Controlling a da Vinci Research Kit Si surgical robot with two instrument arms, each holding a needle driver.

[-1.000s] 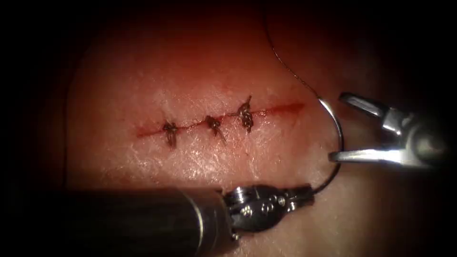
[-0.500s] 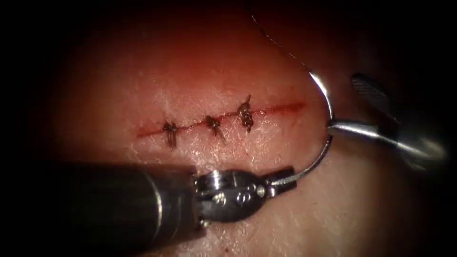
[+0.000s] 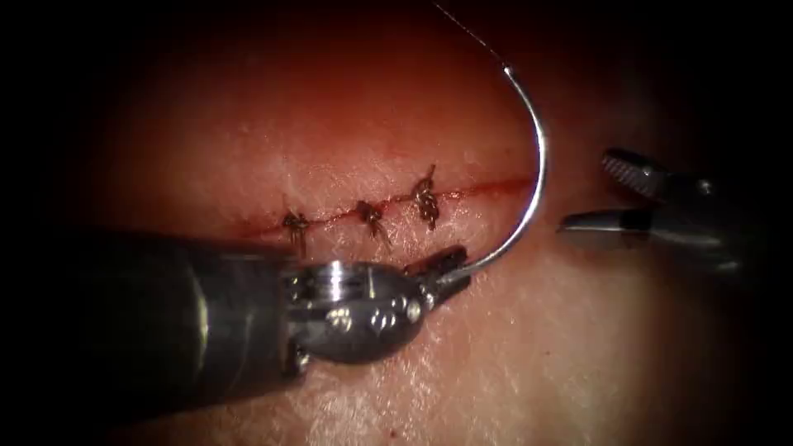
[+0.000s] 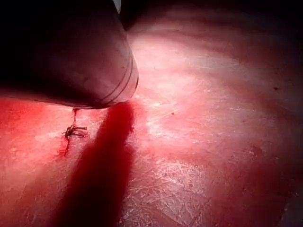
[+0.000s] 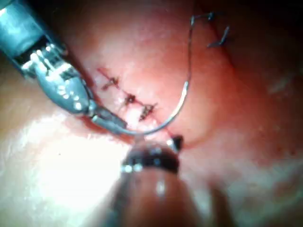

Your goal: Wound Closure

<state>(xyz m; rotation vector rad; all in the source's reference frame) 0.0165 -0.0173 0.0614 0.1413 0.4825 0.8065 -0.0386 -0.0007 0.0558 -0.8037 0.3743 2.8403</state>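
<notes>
now the left tool [image 3: 444, 271], low in the middle of the frame, has its jaws clamped on the needle [image 3: 535, 177] near its pointed end. the needle curves up free of the tissue [image 3: 578, 347], past the right end of the cut [image 3: 487, 188], thread [image 3: 467, 23] trailing off the top. at right, the right tool [image 3: 591, 192] has its jaws apart, holding nothing. three knots [image 3: 426, 201] sit along the cut.

left arm's shaft [image 4: 71, 52]: broad, dark, rounded end, over the tissue | tissue [image 4: 203, 142]: pale-red, glistening, brightly lit beside the shaft | knot [image 4: 73, 131]: small dark stitch with short thread ends, just beside the shaft's edge | shaft's shadow [image 4: 99, 175]: dark band across the tissue
</notes>
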